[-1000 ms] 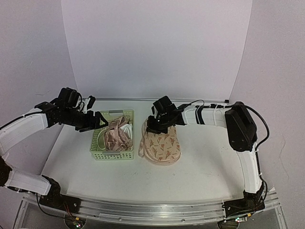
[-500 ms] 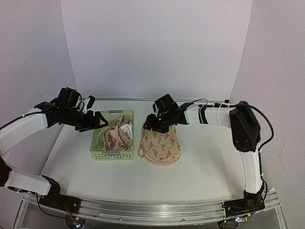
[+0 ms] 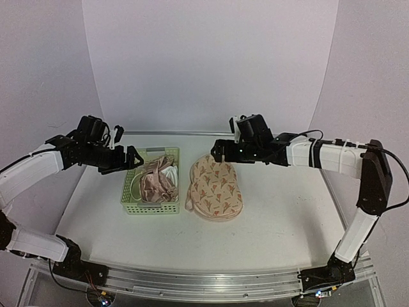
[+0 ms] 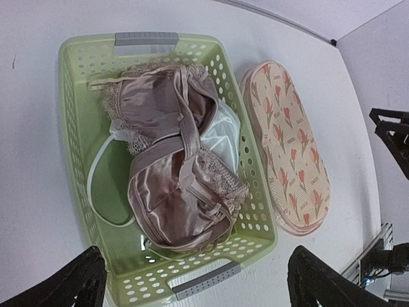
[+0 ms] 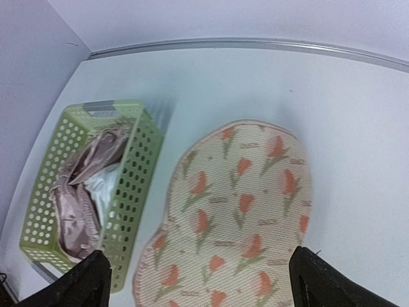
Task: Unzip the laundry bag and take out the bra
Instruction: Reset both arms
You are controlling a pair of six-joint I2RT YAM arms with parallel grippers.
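Note:
The laundry bag (image 3: 215, 188), a beige peanut-shaped case with red-and-green print, lies flat on the table. It also shows in the left wrist view (image 4: 287, 147) and takes up the lower middle of the right wrist view (image 5: 238, 211). The pinkish-brown satin bra (image 3: 156, 183) lies heaped in the green basket (image 3: 151, 210), seen close up (image 4: 172, 192) and partly (image 5: 73, 192). My left gripper (image 3: 132, 161) hovers open over the basket's left side, its jaws (image 4: 195, 288) wide apart with nothing between them. My right gripper (image 3: 219, 151) hangs open above the bag's far end, holding nothing (image 5: 204, 284).
The light green lattice basket (image 4: 70, 96) stands just left of the bag, its wall (image 5: 131, 173) nearly touching it. A white garment (image 4: 223, 131) lies under the bra. A metal rail (image 5: 255, 45) marks the table's far edge, with walls behind.
My right gripper has opened, let go of the bag's far end and drawn back up and to the right. The bag has settled flat. My left gripper has opened wider and stayed in place.

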